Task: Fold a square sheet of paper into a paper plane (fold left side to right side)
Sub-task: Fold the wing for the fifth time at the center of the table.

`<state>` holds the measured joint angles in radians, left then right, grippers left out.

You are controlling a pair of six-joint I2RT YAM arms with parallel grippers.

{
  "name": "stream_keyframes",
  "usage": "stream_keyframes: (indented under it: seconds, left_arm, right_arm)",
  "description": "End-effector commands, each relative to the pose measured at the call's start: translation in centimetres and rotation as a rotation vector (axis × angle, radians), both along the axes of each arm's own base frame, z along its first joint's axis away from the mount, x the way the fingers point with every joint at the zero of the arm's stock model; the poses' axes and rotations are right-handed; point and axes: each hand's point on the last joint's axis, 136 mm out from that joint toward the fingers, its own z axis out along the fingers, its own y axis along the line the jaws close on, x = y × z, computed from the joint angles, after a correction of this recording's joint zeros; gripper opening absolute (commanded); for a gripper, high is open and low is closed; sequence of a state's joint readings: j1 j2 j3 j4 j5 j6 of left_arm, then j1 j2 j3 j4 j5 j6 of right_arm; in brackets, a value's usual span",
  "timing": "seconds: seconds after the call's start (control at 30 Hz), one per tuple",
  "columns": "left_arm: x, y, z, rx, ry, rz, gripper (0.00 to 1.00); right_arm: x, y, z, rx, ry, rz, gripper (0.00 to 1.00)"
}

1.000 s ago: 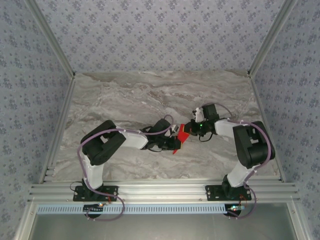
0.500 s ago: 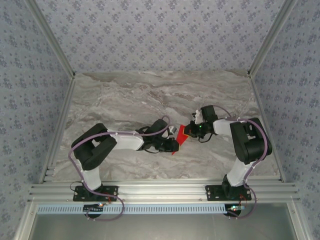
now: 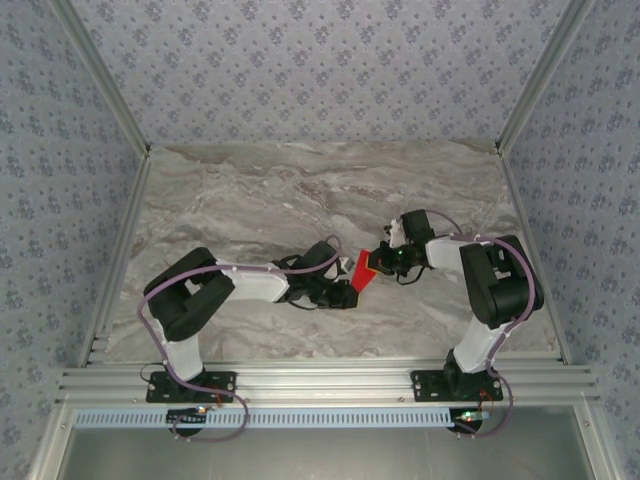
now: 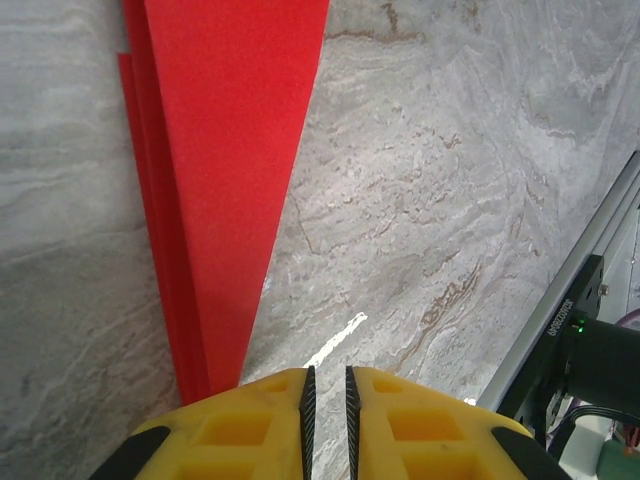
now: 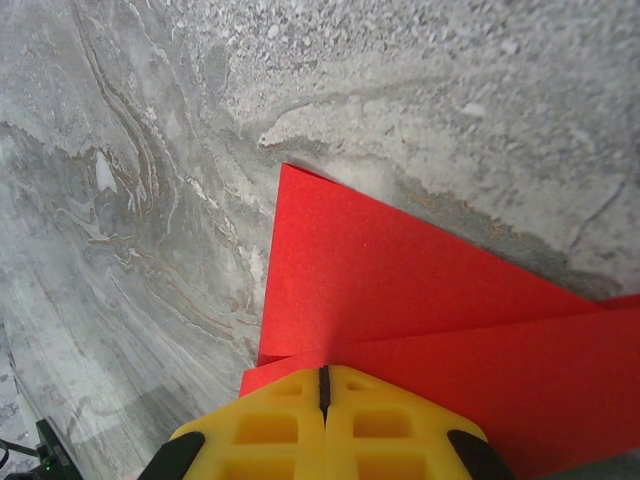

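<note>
The red paper lies on the marble table as a creased, pointed shape between my two grippers. In the left wrist view the paper tapers in stacked layers toward my left gripper. Its jaws stand a narrow gap apart with only bare table between them, just right of the paper's tip. From above, the left gripper sits at the paper's near end. My right gripper is shut, pinching a folded flap of the paper. From above, the right gripper is at the paper's far end.
An aluminium rail runs along the table's near edge, close to the left gripper. Metal frame posts border the table on both sides. Open marble stretches behind and to the left of the paper.
The left arm has stretched out and dropped its elbow, its gripper sliding slightly toward the paper's near tip. The right gripper stayed almost in place. The paper barely moved.
</note>
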<state>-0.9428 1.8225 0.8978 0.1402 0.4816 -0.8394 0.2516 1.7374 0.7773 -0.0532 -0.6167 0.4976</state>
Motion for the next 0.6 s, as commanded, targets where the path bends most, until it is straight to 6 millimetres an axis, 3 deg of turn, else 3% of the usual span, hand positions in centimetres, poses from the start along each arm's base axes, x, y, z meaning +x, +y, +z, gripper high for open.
stream_keyframes:
  seconds: [0.0,0.57]
  left_arm:
    - [0.0,0.0,-0.8,0.028,0.007,-0.002,0.18]
    - [-0.3,0.4,-2.0,0.049,0.026,-0.003,0.18]
  right_arm:
    - [-1.2,-1.7,-2.4,-0.113,0.073,-0.019,0.04]
    - [-1.1,-1.7,-2.3,-0.12,0.071,-0.017,0.04]
